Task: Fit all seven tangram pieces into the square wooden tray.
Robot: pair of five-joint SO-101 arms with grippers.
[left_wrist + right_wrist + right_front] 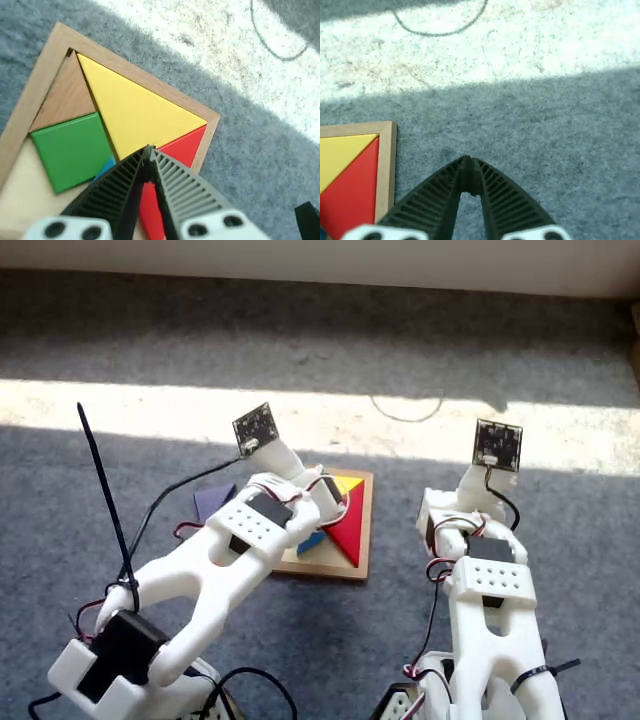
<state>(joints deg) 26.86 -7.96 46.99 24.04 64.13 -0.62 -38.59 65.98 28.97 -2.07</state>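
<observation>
**Left gripper (148, 156) clenched on nothing over the part-filled tray (50, 65).**

Its jaws were pressed together and empty, tips above the seam where the yellow triangle (135, 112) met the red triangle (186, 147). A green square (75, 150), a blue sliver (103, 167) and a brown triangle (67, 100) lay alongside in the tray, with pale floor bare at one corner. The right gripper (467, 167), likewise shut and empty, sat over the carpet (545, 125) just beside the tray's rim. A purple piece (212, 501) lay on the carpet outside the tray, by the left arm. To my eye that one wanted fetching next: open wide, pinch it across its straight edges, keep it level, and lower it onto the bare floor without nudging the seated pieces.
</observation>
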